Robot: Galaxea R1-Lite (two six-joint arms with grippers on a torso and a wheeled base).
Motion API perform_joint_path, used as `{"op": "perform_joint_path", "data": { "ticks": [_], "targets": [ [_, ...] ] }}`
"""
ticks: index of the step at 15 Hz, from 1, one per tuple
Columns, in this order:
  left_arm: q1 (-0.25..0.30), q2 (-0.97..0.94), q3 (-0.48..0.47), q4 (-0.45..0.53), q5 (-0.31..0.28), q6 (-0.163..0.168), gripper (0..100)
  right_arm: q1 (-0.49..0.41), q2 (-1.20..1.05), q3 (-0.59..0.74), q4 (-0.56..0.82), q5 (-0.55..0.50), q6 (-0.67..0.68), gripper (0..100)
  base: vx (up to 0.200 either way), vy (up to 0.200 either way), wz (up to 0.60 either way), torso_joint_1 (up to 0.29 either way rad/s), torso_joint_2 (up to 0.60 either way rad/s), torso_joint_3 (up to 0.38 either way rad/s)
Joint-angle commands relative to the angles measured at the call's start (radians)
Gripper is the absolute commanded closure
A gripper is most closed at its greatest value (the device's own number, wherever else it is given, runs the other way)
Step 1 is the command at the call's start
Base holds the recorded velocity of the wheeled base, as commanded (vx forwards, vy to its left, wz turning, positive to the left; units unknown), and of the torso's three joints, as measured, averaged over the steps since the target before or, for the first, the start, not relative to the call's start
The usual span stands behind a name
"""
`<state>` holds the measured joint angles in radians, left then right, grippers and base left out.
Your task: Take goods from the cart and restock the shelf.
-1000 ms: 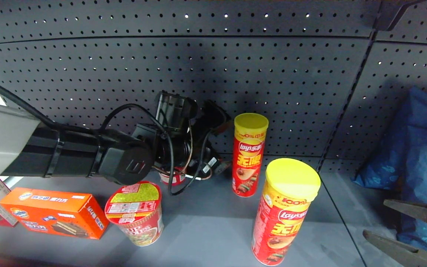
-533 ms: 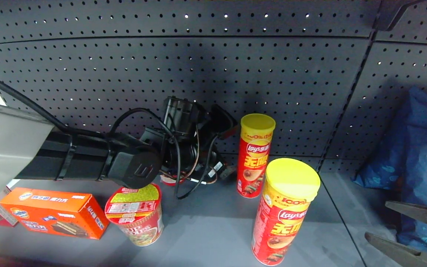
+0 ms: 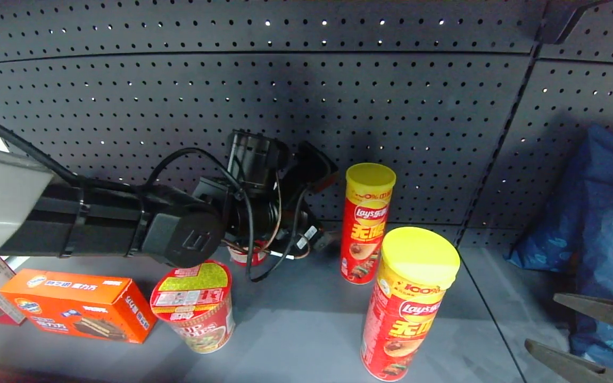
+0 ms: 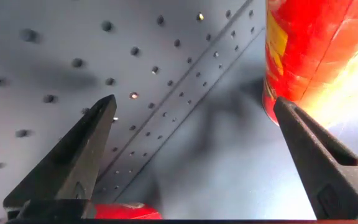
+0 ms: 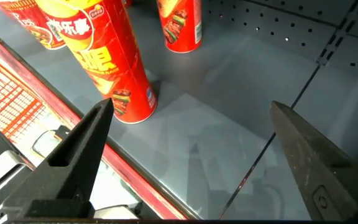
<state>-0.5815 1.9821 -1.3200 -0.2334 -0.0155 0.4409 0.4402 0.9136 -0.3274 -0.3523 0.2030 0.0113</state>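
Two red chip cans with yellow lids stand upright on the grey shelf: the back can by the pegboard and the front can nearer the edge. My left gripper is at the back of the shelf, just left of the back can. In the left wrist view that gripper is open with nothing between its fingers, and the can is beyond one finger. My right gripper hangs open at the lower right, apart from both cans; in its own view this gripper also holds nothing.
A cup of noodles and an orange box stand on the shelf's left front. A small red cup sits partly hidden behind the left wrist. A blue bag fills the right bay. The shelf's red front edge runs below.
The left arm swung right, shifting the back can slightly right, then drew back a little to the left. The right gripper barely moved.
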Motion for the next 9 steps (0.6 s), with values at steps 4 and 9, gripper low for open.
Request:
{"op": "perform_joint_path", "data": {
  "ticks": [4, 9],
  "targets": [
    [0.051, -0.187, 0.027, 0.002, 0.000, -0.037, 0, 0.006, 0.117, -0.038, 0.001, -0.099, -0.008, 0, 0.000, 0.000, 0.00, 0.000, 0.00, 0.000],
    [0.109, -0.371, 0.272, -0.092, 0.002, -0.040, 0, 0.086, 0.208, -0.067, 0.018, -0.135, -0.013, 0, 0.000, 0.000, 0.00, 0.000, 0.00, 0.000]
  ]
}}
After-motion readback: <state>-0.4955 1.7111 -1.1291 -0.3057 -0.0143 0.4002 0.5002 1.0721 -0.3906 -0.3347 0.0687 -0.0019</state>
